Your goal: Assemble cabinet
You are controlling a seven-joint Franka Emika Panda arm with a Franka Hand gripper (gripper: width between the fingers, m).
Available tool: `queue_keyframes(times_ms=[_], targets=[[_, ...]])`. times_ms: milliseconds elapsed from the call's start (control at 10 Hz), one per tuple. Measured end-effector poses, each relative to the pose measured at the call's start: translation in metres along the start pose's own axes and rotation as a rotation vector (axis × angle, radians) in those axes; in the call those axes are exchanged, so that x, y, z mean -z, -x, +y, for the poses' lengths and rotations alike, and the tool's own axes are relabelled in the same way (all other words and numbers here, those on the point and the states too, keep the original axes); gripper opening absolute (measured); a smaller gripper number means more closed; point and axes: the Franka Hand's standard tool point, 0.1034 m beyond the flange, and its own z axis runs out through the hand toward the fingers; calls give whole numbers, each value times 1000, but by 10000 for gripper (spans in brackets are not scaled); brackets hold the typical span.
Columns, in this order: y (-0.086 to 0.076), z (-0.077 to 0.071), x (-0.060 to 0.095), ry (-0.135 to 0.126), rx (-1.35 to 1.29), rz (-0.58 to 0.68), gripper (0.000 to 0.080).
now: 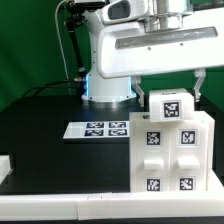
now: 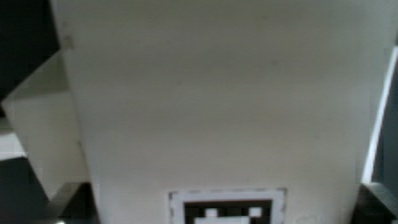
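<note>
The cabinet point(image 1: 170, 150) is a large white box with black-and-white tags. It stands upright on the black table at the exterior view's right. A smaller tagged white block point(image 1: 170, 105) sits on top of it. My gripper point(image 1: 172, 92) comes down from above. Its dark fingers point(image 1: 143, 95) stand on either side of that top block, against its sides. In the wrist view a plain white face of the top block fills the whole span between the jaws, with one tag point(image 2: 226, 208) at its edge. The fingertips are barely visible there.
The marker board point(image 1: 100, 129) lies flat on the table, to the exterior view's left of the cabinet. The arm's white base point(image 1: 105, 85) stands behind it. A white ledge point(image 1: 40, 205) runs along the table's front edge.
</note>
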Motion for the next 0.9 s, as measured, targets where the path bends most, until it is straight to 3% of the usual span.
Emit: queue_keyframes(times_ms=[400, 900], targets=[[-2, 3, -1, -38, -391, 31, 560], [-1, 3, -1, -60, -683, 10, 560]])
